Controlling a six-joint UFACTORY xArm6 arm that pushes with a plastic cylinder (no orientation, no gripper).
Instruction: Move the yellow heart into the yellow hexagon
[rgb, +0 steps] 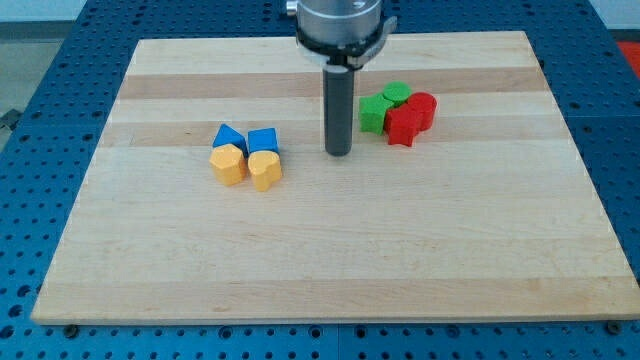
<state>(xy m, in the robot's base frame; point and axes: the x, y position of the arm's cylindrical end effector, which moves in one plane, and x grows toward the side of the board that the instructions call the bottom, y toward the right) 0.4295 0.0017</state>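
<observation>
Two yellow blocks: yellow heart (265, 169) touching yellow hexagon (228, 164), left of worktop (320, 270) centre.
My tip (339, 153): right of the heart, apart; plain rod tool, holding nothing.

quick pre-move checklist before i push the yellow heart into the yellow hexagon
1. My tip in view, on the board: ok.
2. Yellow heart located, at the view's left of my tip: ok.
3. Yellow hexagon located, at the view's left of the heart: ok.
4. Tip apart from heart: ok.
5. Heart already touching hexagon: cannot tell, gap very narrow.
6. Blue blocks crowd the yellow pair from the view's top: not ok.
</observation>
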